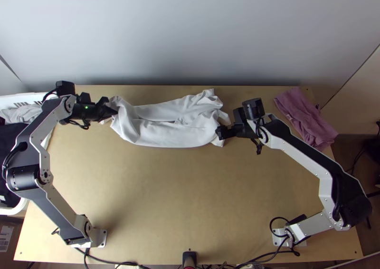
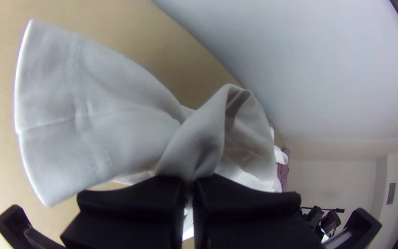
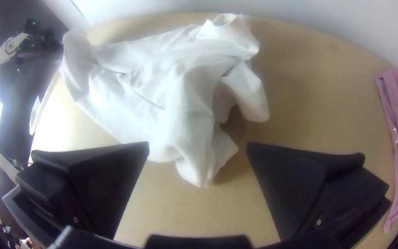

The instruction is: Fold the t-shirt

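Left gripper (image 1: 112, 111) clamps the bunched t-shirt (image 1: 166, 135) at its left end; right gripper (image 1: 220, 132), fingers apart, is near its right end.

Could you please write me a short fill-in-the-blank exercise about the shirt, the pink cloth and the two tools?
1. The left tool is shut on a shirt whose colour is ____.
2. The right tool is not shut but ____.
3. In the top view, the pink cloth lies by the table's far ____ corner.
4. Of the pink cloth and the shirt, the one nearer the right tool is the ____.

Missing words: white; open; right; shirt.
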Action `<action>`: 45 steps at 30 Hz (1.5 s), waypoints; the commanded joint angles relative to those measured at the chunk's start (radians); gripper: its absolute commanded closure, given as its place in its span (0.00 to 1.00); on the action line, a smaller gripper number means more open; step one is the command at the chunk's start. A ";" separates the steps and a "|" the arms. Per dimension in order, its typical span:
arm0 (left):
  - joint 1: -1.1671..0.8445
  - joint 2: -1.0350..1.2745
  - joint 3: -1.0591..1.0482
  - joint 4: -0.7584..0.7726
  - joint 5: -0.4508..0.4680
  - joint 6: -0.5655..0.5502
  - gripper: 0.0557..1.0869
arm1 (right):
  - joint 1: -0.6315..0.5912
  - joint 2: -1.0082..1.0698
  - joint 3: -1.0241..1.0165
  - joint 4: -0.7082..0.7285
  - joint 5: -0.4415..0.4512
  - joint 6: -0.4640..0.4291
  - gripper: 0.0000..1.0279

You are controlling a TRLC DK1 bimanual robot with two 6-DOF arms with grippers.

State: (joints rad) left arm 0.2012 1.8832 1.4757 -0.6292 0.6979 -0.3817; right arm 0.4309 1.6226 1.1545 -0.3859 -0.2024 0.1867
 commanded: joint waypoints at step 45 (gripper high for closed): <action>-0.643 0.369 0.782 -0.374 -0.218 -0.017 0.97 | -0.075 -0.090 -0.159 0.076 0.000 0.056 0.04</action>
State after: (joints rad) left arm -0.3645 2.1799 2.1353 -0.9897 0.5022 -0.3607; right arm 0.3599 1.5574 1.0531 -0.3466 -0.2016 0.2253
